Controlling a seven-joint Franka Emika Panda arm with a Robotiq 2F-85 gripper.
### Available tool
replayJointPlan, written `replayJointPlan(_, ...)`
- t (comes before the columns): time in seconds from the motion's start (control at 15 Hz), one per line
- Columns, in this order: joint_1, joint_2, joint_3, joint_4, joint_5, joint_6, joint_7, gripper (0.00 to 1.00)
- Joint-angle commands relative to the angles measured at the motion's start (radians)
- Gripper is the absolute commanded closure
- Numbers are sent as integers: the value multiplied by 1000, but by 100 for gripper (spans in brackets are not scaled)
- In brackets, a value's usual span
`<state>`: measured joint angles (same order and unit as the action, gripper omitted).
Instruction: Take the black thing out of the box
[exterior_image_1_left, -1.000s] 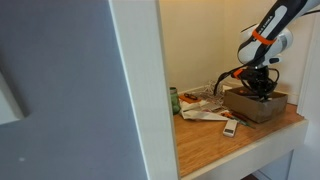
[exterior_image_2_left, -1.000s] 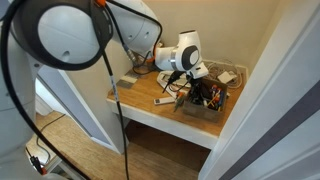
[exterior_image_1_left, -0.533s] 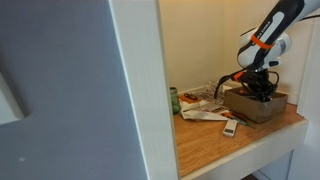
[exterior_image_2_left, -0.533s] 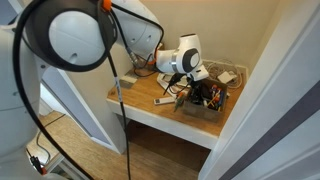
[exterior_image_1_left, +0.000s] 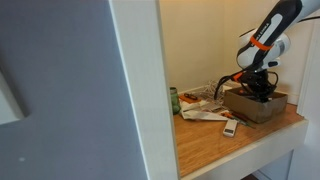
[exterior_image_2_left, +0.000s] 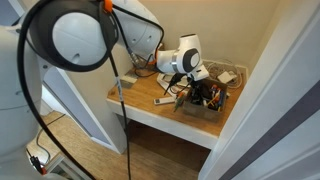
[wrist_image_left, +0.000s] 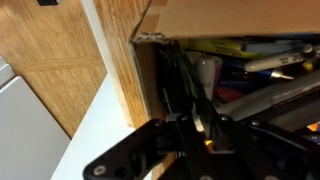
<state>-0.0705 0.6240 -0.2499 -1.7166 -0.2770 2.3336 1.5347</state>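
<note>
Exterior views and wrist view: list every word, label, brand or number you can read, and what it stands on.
No text is readable in any view.
On the upright green can: label too small to read.
On the crumpled printed papers: print too blurred.
On the white remote-like bar: markings too small.
On the brown cardboard box: no lettering visible.

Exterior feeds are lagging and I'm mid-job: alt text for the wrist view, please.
The black gripper fills the bottom, reaching into dark clutter inside the box; whether it is open is unclear. Wooden tabletop lies left.
</note>
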Motion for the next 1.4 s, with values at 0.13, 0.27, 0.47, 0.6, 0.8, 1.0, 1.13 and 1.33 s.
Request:
replayJointPlan(0.13,32,-23,-22,-7,12,-2,5,100)
replayJointPlan(0.27,37,-29,-22,-16,10,0,4,100)
replayJointPlan(0.47,44,-28,-21,-15,10,3,3,91)
replayJointPlan(0.6,48,-24,-23,-13,7,3,4,79)
replayJointPlan(0.8,53,-20,-26,-14,3,-2,4,57)
replayJointPlan(1.0,53,-17,-30,-17,0,-7,1,42)
replayJointPlan(1.13,52,-12,-34,-16,-2,-5,1,39)
replayJointPlan(1.33,49,2,-39,-11,-3,-5,-4,45)
